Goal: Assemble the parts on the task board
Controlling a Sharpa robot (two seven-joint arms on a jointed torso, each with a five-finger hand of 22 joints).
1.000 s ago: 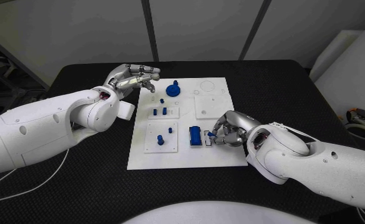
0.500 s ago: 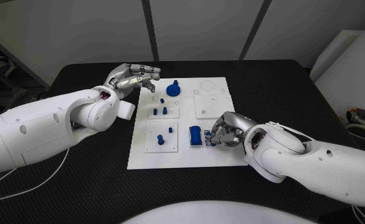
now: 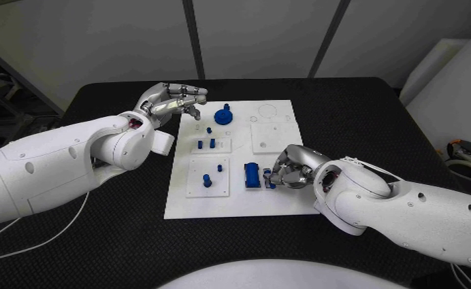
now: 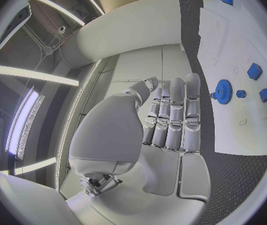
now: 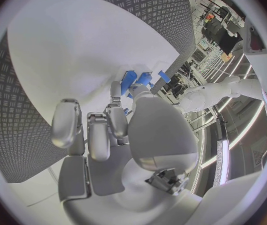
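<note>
Board [image 3: 284, 202] lies in the middle of the black table [image 3: 373, 112], and on it we see a blue gear [image 3: 224, 115], blue pegs [image 3: 206, 144] and a blue block [image 3: 252, 175]. Our right hand [image 3: 290, 170] hovers over the board just beside the block, fingers curled down; we cannot tell whether they pinch a part. Our left hand [image 3: 173, 102] hovers at the board's far left corner, near the gear, fingers together and bent, holding nothing.
</note>
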